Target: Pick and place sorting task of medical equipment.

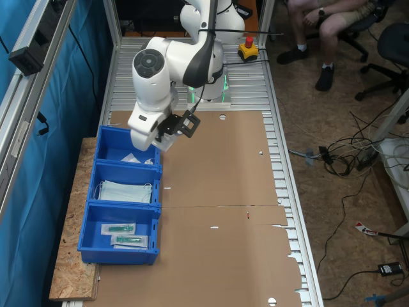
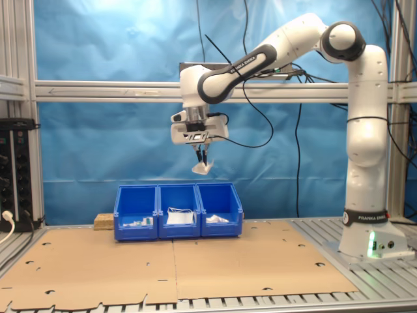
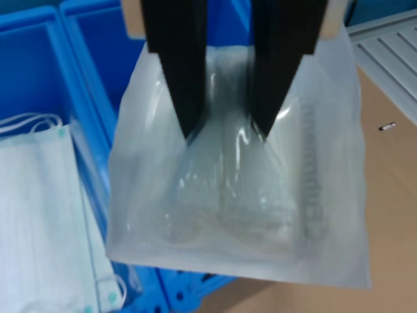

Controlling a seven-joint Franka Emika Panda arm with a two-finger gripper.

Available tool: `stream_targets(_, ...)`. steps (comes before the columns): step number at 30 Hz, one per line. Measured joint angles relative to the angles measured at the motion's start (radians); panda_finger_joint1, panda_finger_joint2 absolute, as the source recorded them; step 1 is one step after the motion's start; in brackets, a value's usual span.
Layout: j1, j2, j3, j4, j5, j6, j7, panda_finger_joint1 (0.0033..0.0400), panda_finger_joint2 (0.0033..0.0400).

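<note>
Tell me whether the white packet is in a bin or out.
Out: the packet hangs from the shut claw, above the blue bins.

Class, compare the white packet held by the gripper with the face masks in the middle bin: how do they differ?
The white packet hangs in the air, clamped by the gripper; the face masks lie flat in the middle bin. The packet is glossy, translucent plastic; the masks look matte, pale blue, with ear loops. The packet looks smaller than the masks. Both are thin, soft and light-coloured.
</note>
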Motion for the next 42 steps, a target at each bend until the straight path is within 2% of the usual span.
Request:
stream_targets(6,-0.083,-0.001,-0.012,-0.035,0.0,-0.009,0.0,0.0046,0.0046)
stream_targets(8,-0.11,-0.001,-0.018,-0.061,0.0,0.0,0.0,0.0046,0.0046)
stream_targets(12,-0.132,0.0,-0.023,-0.1,0.0,0.028,0.0,0.0046,0.0046)
stream_targets(20,-0.145,0.019,-0.024,-0.146,0.0,0.112,0.0,0.0046,0.0046)
stream_targets(32,-0.146,0.081,-0.024,-0.153,0.0,0.258,0.0,0.0046,0.0046)
stream_targets(42,-0.146,0.103,-0.029,-0.161,0.0,0.321,0.0,0.0046,0.0046)
